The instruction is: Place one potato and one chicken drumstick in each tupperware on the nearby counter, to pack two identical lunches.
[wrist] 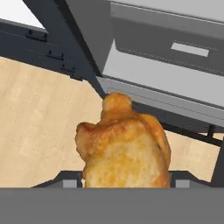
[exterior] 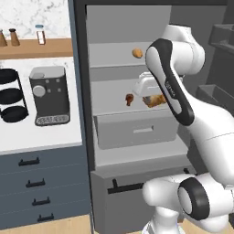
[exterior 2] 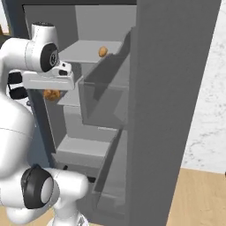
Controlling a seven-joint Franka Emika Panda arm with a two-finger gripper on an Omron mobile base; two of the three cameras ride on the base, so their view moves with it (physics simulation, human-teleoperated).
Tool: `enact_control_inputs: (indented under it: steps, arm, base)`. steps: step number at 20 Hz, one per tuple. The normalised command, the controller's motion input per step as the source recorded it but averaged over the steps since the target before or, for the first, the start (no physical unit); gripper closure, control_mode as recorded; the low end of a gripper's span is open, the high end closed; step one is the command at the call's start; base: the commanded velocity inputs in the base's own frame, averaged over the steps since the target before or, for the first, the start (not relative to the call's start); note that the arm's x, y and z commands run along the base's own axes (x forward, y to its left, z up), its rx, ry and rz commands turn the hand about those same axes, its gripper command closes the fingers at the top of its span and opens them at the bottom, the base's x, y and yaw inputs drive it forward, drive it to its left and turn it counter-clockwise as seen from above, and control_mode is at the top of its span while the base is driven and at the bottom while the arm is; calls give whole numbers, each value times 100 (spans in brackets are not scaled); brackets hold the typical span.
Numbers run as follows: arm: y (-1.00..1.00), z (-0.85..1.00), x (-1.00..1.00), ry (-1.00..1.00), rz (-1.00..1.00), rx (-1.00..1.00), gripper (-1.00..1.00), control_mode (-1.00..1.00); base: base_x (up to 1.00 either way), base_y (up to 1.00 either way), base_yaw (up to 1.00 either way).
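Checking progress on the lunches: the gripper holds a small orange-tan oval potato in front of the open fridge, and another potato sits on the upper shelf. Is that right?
Not quite. The gripper holds a golden-brown, club-shaped chicken drumstick, not a potato; the hand view shows it between the fingers. The rest stands: it is in front of the open fridge, and an orange-tan oval potato sits on the upper shelf.

We log grey fridge shelves: upper shelf [exterior: 114,55] carries one potato [exterior: 137,53]; middle shelf [exterior: 112,91] carries one chicken drumstick [exterior: 129,98].
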Motion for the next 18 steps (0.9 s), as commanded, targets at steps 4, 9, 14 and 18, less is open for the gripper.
enact_control_inputs:
  steps: [4, 9, 14, 18]
  arm:
    - [0, 0, 0, 0, 0, 0, 100, 100]
    - [0, 0, 0, 0, 0, 0, 100, 100]
    - [0, 0, 0, 0, 0, 0, 100, 100]
    - [0, 0, 0, 0, 0, 0, 100, 100]
  base:
    - [-68, 6, 0]
    - [-2, 68, 0]
    - [15, 100, 0]
    - [21, 100, 0]
